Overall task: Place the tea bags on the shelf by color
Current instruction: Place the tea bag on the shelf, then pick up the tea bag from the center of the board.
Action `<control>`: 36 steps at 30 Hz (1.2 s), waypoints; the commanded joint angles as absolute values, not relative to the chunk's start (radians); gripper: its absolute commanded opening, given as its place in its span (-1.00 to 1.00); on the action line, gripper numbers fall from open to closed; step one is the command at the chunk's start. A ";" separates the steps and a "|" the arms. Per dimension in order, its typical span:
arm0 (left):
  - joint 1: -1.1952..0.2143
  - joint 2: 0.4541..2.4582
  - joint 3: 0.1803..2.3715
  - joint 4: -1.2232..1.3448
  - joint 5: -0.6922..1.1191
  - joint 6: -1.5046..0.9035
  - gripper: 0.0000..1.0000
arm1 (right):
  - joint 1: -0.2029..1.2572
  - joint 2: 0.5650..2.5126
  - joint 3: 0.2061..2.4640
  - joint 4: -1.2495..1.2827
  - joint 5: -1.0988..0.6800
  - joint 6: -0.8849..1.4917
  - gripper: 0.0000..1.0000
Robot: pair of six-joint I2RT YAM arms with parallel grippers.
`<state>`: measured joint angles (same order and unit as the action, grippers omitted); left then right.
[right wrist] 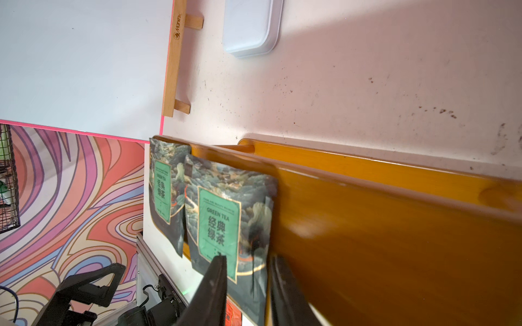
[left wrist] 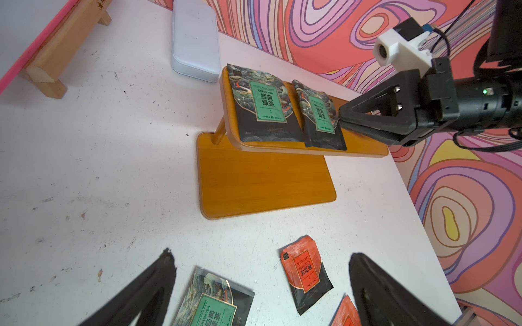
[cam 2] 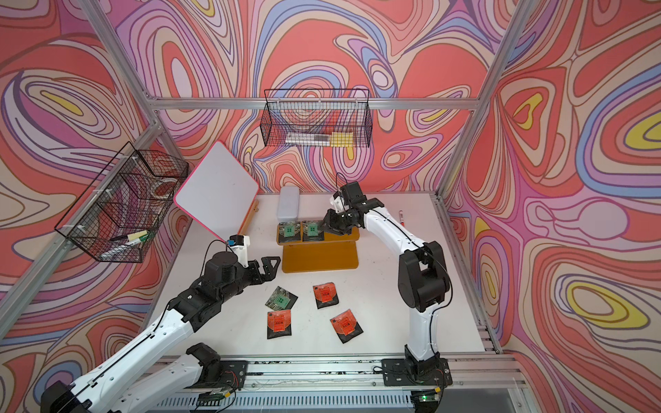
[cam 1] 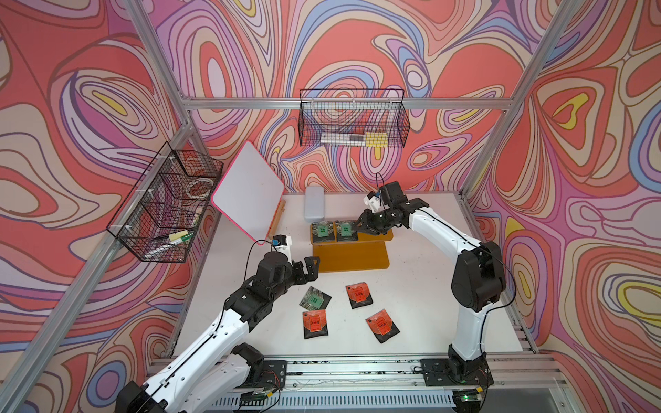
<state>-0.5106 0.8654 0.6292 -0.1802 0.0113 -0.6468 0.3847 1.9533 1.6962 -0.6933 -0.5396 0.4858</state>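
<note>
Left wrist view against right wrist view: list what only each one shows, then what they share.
Only the left wrist view: the third green tea bag lying on the table, and the left gripper, jaws wide open.

Only the right wrist view: a black wire basket.

Both: the shelf with the end green tea bag and the middle green tea bag side by side on its upper board, the white case behind it, and the right gripper at the middle bag's edge, jaws slightly parted.
</note>
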 commanded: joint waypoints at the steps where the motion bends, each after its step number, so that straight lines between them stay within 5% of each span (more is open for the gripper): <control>1: -0.505 0.853 0.617 -0.194 0.000 -0.634 0.99 | 0.379 1.921 1.699 -0.741 -0.484 0.464 -0.39; 21: -0.505 0.816 0.410 -0.271 0.131 -0.768 0.99 | 0.406 1.433 1.236 -0.559 -0.461 0.425 -0.13; 36: -0.509 0.827 0.282 -0.041 0.217 -0.878 0.98 | 0.703 1.164 0.877 -0.378 -0.351 0.587 0.01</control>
